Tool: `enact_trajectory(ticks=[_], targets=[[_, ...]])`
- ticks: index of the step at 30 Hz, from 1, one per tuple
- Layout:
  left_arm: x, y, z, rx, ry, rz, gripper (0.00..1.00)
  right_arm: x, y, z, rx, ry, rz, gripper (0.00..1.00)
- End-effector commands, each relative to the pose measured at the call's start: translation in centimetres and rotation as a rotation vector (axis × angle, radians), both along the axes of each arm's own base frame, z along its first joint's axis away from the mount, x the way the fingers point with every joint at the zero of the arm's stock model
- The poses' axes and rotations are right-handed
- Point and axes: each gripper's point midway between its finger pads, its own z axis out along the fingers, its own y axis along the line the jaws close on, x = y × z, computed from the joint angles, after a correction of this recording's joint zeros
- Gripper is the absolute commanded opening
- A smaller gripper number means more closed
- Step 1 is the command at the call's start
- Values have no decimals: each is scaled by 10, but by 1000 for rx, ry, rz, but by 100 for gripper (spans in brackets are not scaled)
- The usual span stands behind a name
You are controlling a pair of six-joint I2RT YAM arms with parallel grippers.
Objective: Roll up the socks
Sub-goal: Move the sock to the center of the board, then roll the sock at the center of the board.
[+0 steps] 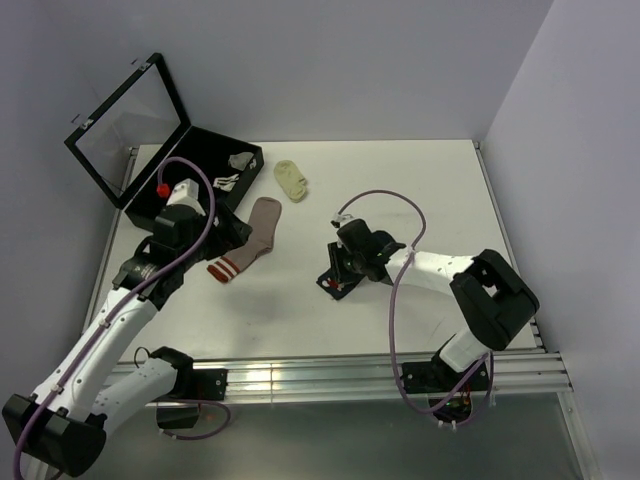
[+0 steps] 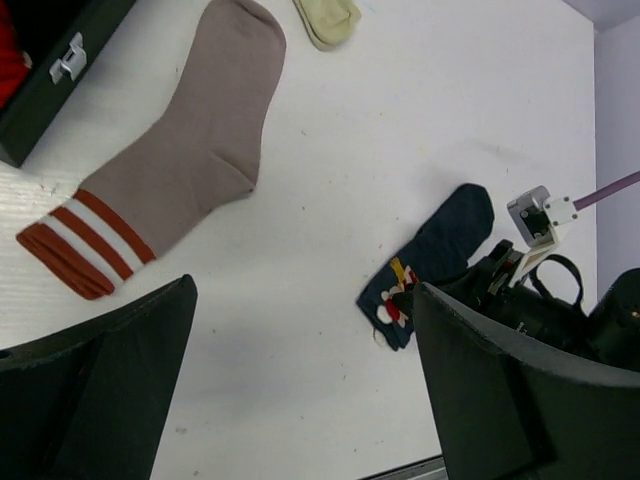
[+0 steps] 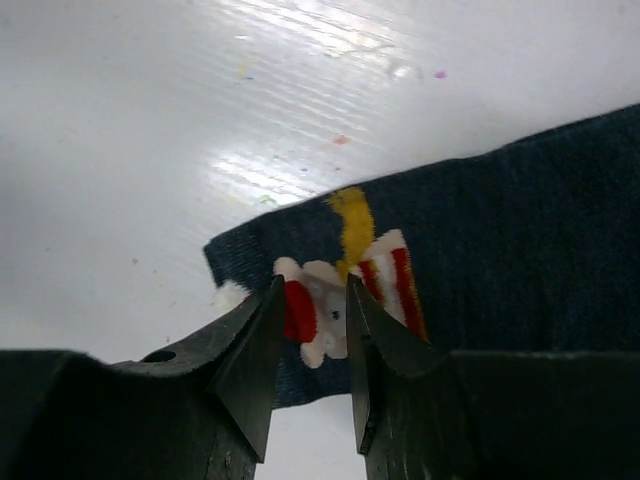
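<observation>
While the navy sock (image 2: 440, 250) is lying flat on the table (image 1: 420, 180), the right gripper (image 3: 313, 290) is sitting on its patterned end, jaws narrowed to 1 slim gap, maybe pinching fabric, cannot tell; the left gripper (image 2: 305, 300) is hovering wide open, nearer the pink sock (image 2: 200, 140).

A robotics lab: a white table (image 1: 430, 200) boxed by plain pale walls (image 1: 350, 60), left arm (image 1: 100, 340) and right arm (image 1: 440, 265) bolted to an aluminium rail (image 1: 320, 376).
</observation>
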Motion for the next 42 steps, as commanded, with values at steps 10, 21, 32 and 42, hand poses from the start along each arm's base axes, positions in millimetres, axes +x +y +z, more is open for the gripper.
enact_trajectory(ticks=[10,21,32,42], targets=[[-6,-26,-16,-55,37,35,95,-7,16,32,11,-130,90,38],[-3,-24,-29,35,59,7,95,-7,15,-9,-85,-73,135,37],[-3,-18,-40,87,92,12,95,4,82,12,-61,-104,199,37],[-3,-18,-53,97,130,0,95,-6,94,67,-120,-314,295,51]])
